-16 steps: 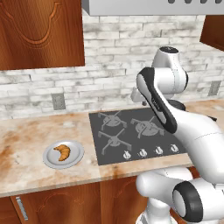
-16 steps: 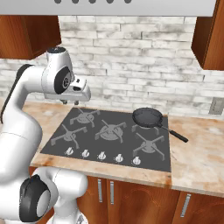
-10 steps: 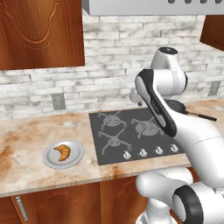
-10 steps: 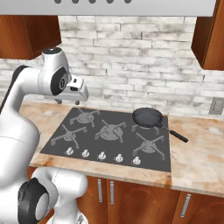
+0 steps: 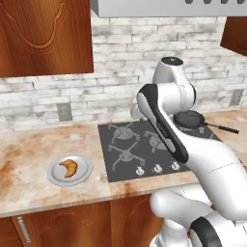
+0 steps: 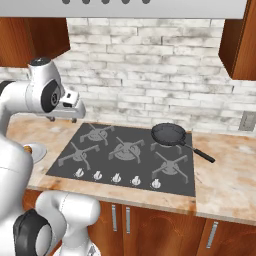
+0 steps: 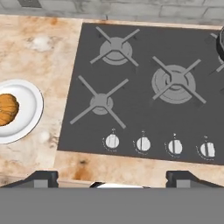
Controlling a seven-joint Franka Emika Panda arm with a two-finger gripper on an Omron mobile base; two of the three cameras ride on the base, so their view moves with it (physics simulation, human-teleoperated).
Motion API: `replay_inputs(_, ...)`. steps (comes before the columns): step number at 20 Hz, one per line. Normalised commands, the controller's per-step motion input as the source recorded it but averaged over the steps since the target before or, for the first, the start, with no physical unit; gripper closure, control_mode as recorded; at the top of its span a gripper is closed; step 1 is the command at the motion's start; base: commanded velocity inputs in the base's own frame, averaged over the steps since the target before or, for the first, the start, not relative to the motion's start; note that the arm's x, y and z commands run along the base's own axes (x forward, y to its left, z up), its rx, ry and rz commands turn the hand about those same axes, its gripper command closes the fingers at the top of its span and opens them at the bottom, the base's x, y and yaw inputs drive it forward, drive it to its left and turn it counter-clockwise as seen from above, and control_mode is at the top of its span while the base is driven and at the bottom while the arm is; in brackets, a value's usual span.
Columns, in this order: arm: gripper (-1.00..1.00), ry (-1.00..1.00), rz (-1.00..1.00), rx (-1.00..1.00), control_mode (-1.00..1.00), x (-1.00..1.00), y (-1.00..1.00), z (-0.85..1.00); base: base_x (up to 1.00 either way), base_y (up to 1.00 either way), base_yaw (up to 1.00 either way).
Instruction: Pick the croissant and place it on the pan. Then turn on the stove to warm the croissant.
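One long marbled surface runs under a brick wall, with wooden cabinets above and a hood over the stove. The stove is set flat into the surface, its star grates across the top and a row of knobs along the front edge. The white arm rises from the base and bends over the stove's near left part; the jaws hang high above the front edge, looking straight down, their two dark tips wide apart at the bottom of the hand view, so they stand open with nothing between them. The plate lies on the surface left of the stove, a little apart from its edge. The pan sits on the rear right burner, its thin handle pointing toward the right front, out over the stove's edge. The croissant lies in the middle of the plate, well apart from the pan; in the hand view it shows at the left border
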Motion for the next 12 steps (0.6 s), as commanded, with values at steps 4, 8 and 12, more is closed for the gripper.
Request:
replay_inputs(4,-1.00,0.00,0.00,0.01,-1.00,-0.11,0.53,-0.04,0.00,0.00,0.00)
replay_inputs(8,-1.00,0.03,0.00,0.02,-1.00,-0.03,0.54,-0.05,0.00,0.00,0.00)
replay_inputs(12,-1.00,0.05,0.00,0.02,-1.00,0.00,0.60,-0.04,0.00,0.00,0.00)
